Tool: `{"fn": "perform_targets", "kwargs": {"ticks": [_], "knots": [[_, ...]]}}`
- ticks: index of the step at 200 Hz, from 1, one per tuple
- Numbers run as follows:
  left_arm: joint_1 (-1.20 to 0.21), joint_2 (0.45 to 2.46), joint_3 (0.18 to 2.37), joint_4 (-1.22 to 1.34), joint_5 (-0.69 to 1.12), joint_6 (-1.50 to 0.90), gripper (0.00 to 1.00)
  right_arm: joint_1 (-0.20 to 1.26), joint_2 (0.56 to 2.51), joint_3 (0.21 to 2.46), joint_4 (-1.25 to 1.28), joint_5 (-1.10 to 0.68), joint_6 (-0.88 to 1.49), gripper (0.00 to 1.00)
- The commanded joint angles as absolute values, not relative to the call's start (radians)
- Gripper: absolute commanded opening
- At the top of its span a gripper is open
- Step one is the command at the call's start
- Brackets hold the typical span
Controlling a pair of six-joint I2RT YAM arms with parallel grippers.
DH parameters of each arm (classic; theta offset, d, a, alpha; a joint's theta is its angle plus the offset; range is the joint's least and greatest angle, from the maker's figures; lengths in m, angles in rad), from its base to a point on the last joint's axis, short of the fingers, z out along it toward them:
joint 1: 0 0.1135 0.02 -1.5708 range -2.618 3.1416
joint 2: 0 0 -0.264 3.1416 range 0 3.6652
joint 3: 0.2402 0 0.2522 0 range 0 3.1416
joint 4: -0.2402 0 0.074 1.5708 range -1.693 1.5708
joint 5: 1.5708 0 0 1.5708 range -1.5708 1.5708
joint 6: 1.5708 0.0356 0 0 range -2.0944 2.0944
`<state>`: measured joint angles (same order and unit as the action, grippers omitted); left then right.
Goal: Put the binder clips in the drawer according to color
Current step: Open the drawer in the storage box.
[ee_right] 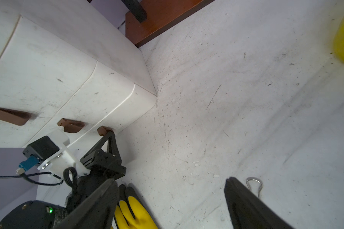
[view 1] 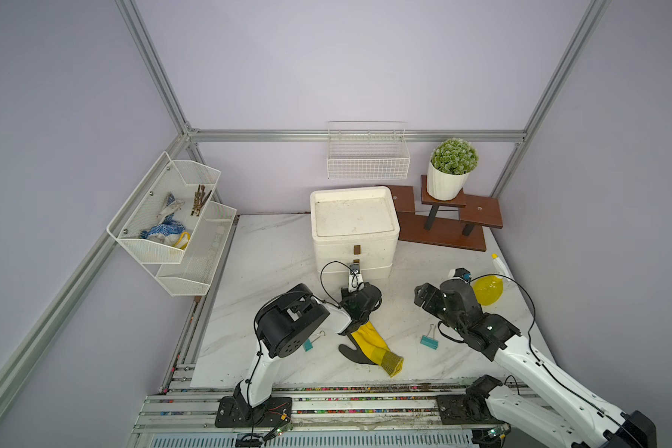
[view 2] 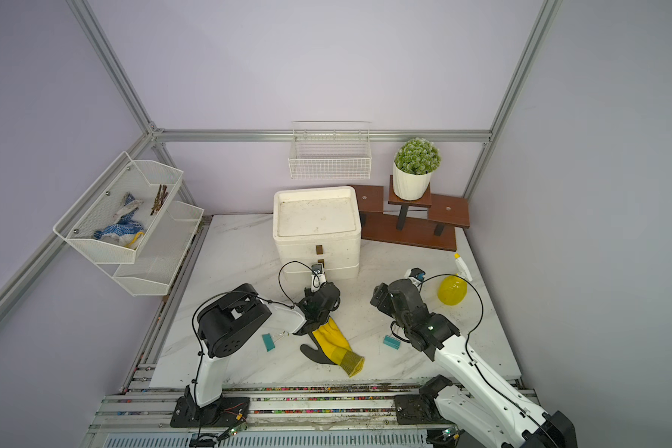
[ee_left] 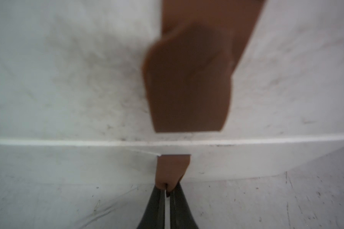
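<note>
The white three-drawer unit, the drawer (view 1: pixel 353 248) (view 2: pixel 318 248), stands at the back of the marble table. My left gripper (ee_left: pixel 168 190) is shut on the brown handle (ee_left: pixel 173 168) of the bottom drawer, low at the unit's front; the right wrist view shows its fingertips (ee_right: pixel 110 136) pinching that handle (ee_right: pixel 103 129). One teal binder clip (view 1: pixel 429 342) (view 2: pixel 392 343) lies on the table beside my right arm. A second teal clip (view 1: pixel 307 344) (view 2: pixel 268 343) lies by my left arm's elbow. My right gripper (ee_right: pixel 172 182) hovers open over bare table, right of the unit, with a clip's wire loop (ee_right: pixel 254 184) beside one finger.
A yellow-and-black glove (view 1: pixel 369 345) lies under my left wrist. A yellow spray bottle (view 1: pixel 487 289) lies at the right edge. A wooden stand (view 1: pixel 443 232) with a potted plant (view 1: pixel 452 166) is behind it. Wire baskets (view 1: pixel 367 157) and mesh shelves (view 1: pixel 171 217) hang on the walls.
</note>
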<state>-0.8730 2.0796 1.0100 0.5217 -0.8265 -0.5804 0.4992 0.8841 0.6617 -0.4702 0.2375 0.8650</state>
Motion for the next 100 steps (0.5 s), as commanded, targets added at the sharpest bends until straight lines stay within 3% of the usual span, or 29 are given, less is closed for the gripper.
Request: {"fn": "perform_targets", "kwargs": {"ticks": [1, 100], "knots": [[-0.878, 2.068, 1.039, 0.566, -0.851, -0.564, 0.00, 0.493, 0.887, 0.665, -0.453, 0.241, 0.848, 0.90], [-0.936, 2.023, 1.015, 0.504, -0.900, -0.634, 0.00, 0.485, 0.870, 0.651, -0.442, 0.240, 0.856, 0.90]]}}
